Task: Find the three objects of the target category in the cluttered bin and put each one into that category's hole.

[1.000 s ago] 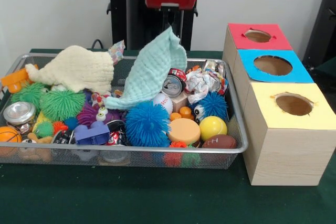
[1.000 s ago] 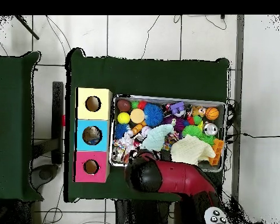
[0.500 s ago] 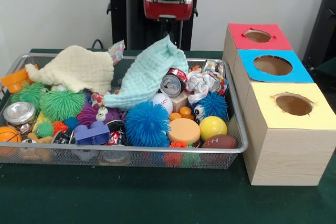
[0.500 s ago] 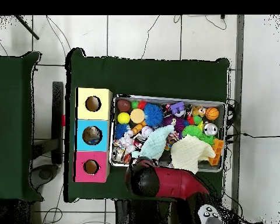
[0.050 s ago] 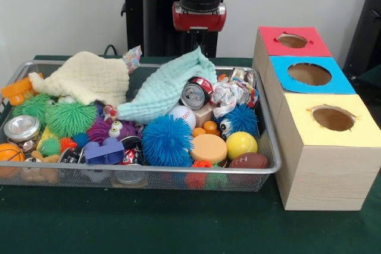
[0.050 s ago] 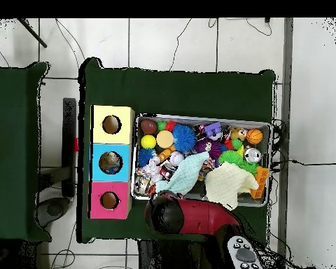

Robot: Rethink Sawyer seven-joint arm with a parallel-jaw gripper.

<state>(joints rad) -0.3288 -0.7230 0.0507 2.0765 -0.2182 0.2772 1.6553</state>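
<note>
You are viewing a robotics lab: a green-clothed table (image 6: 178, 87) on a white tiled floor (image 6: 311, 105), loose cables (image 6: 234, 28) at 12 o'clock, plain wall (image 5: 59, 10) behind.

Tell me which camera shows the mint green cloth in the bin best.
The front view: the mint green cloth shows draped across the toys, one end raised at the bin's far side. The overhead view shows only its flat outline, with the arm covering its near edge.
</note>
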